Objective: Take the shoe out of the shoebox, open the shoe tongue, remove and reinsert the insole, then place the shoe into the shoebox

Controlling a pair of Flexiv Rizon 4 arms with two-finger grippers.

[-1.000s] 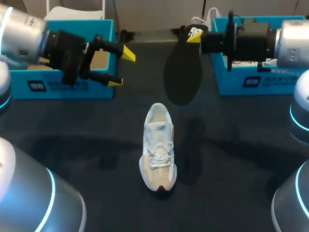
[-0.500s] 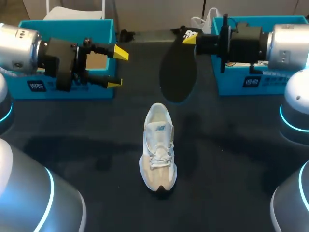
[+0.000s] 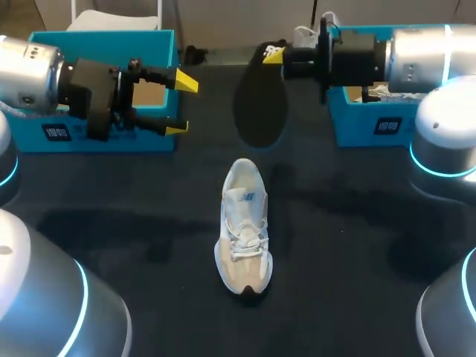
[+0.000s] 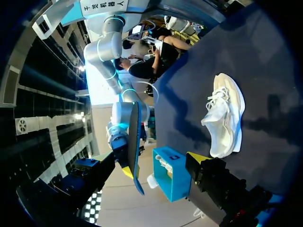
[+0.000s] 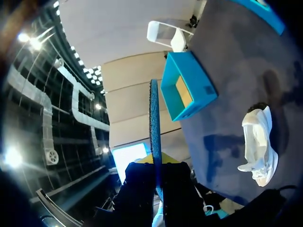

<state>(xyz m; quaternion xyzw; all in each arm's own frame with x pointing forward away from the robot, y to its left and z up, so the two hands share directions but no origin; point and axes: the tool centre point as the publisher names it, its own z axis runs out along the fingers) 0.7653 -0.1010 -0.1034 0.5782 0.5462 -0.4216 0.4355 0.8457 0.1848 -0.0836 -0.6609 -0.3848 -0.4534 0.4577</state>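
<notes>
The pale sneaker (image 3: 243, 227) lies on the black table, toe toward me, apart from both grippers. Its black insole (image 3: 260, 104) hangs in the air beyond the shoe, and my right gripper (image 3: 274, 53) is shut on its top end. My left gripper (image 3: 184, 104) stands open and empty in front of the left blue shoebox (image 3: 97, 137). The right wrist view has the insole (image 5: 155, 127) edge-on between that gripper's fingers (image 5: 157, 165), with the sneaker (image 5: 258, 144) lower down on the table. In the left wrist view the sneaker (image 4: 225, 120) and the insole (image 4: 134, 146) lie ahead of my open left gripper (image 4: 161, 164).
A second blue box (image 3: 372, 126) with white contents stands at the back right, behind my right arm. The left box (image 5: 187, 87) shows a bare cardboard floor. Dark tabletop surrounds the shoe.
My right arm has carried the insole leftward, toward the table's middle. The left arm drew back slightly to the left early on, its gripper still open. The shoe has not moved.
</notes>
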